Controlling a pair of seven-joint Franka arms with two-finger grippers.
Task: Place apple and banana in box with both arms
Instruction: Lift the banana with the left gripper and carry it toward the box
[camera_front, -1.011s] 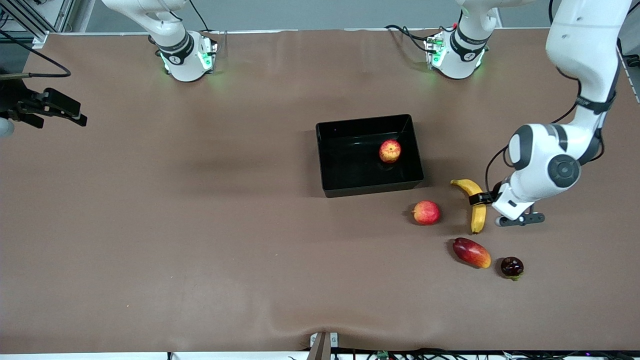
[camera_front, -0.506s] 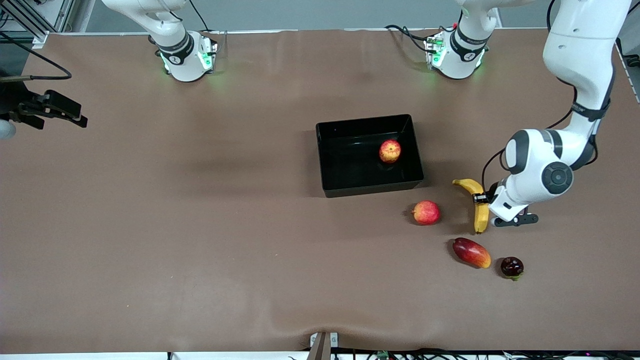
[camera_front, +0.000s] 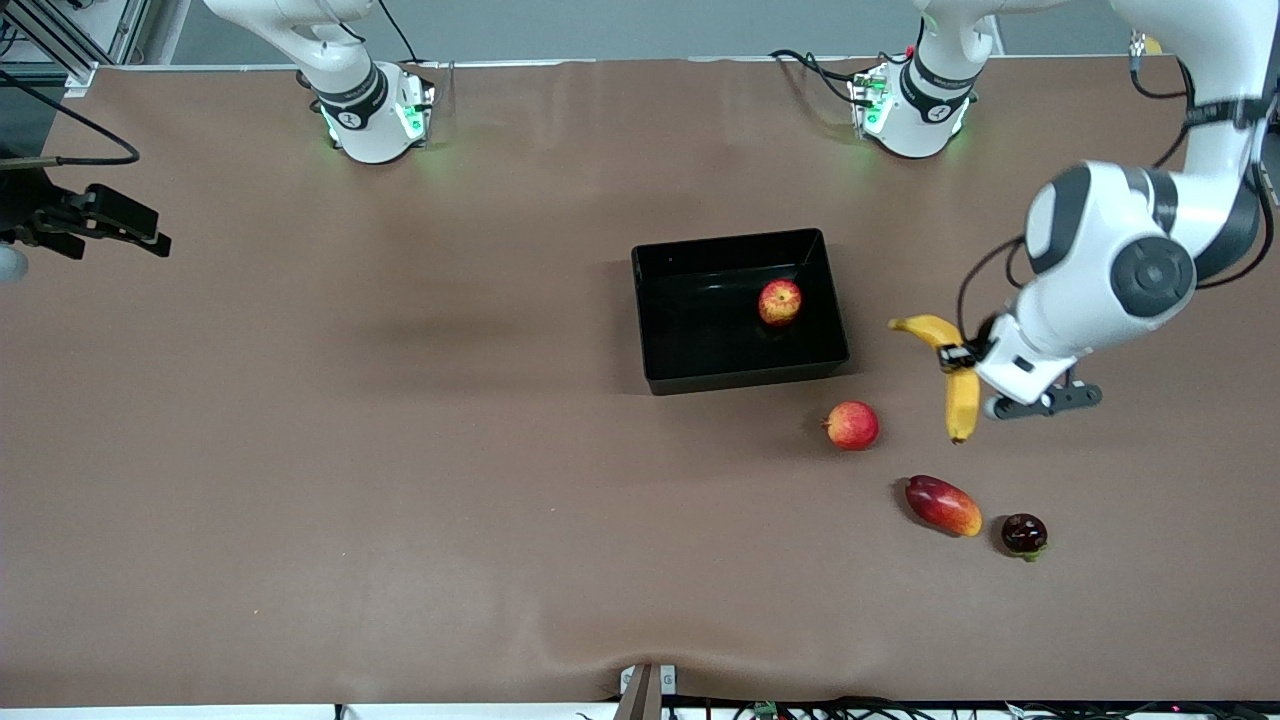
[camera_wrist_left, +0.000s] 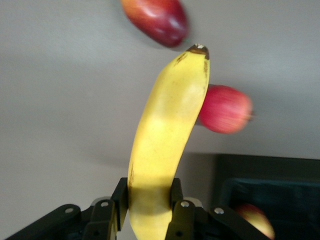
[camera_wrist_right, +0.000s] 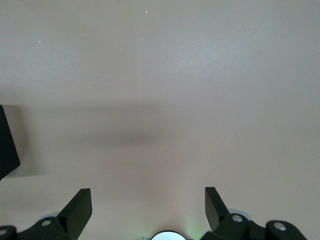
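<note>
The apple (camera_front: 780, 302) lies inside the black box (camera_front: 690, 330) at the table's middle. My left gripper (camera_front: 957, 358) is shut on the banana (camera_front: 960, 395) near its middle and holds it in the air, over the table beside the box toward the left arm's end. In the left wrist view the banana (camera_wrist_left: 167, 125) sticks out from between the fingers of my left gripper (camera_wrist_left: 148, 194). The box (camera_wrist_left: 280, 175) and the apple (camera_wrist_left: 257, 217) show there too. My right gripper (camera_front: 130, 228) waits open and empty over the right arm's end of the table; it also shows in the right wrist view (camera_wrist_right: 148, 197).
A pinkish-red round fruit (camera_front: 852, 424) lies nearer the front camera than the box. A red-yellow mango (camera_front: 943, 505) and a small dark fruit (camera_front: 1024, 533) lie nearer still, below the held banana.
My left gripper has lifted the banana off the table and carried it up and slightly toward the box. The right arm has hardly moved.
</note>
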